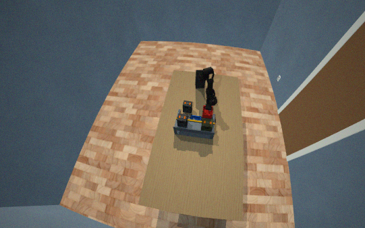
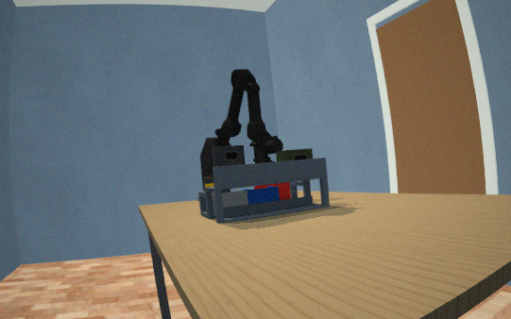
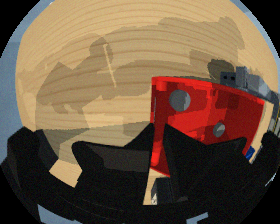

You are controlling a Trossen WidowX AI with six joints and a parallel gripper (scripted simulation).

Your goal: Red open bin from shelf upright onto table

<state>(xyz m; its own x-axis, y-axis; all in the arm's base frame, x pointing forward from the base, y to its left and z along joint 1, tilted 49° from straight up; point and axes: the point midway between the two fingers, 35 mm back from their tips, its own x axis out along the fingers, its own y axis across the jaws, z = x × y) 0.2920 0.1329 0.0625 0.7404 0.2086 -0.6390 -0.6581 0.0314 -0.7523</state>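
A long tan wood-grain table (image 1: 195, 175) is seen standing on a floor of reddish-brown wooden blocks (image 1: 108, 145), within blue walls (image 2: 104, 118) and beside a brown door with a white frame (image 2: 432, 104). On the table, a low grey open-frame shelf unit (image 2: 269, 172) is placed, with a black jointed robot arm (image 2: 247, 109) mounted behind it.

The red open plastic bin (image 3: 204, 119) is found at the arm's side of the shelf unit, at the unit's right end as seen from above (image 1: 208, 112); from the top view it lies just outside the frame, close beside a dark olive box (image 1: 208, 125). In the wrist view its near wall is gripped by the black parallel-jaw gripper (image 3: 157, 163), whose fingers are clenched on that wall, one inside the bin and one outside. Two small grey round parts (image 3: 180, 100) are seen within the bin. Whether the bin's base touches the table cannot be told.

A blue block (image 2: 263, 194) and a grey block (image 2: 234, 198) are seen on the lower level of the shelf unit, and a dark grey box with a slot (image 2: 228, 156) stands on its top board. A dark box with orange marks (image 1: 187, 106) is seen behind the unit in the top view. No writing, label or brand can be read anywhere; the orange marks are too small to be made out.
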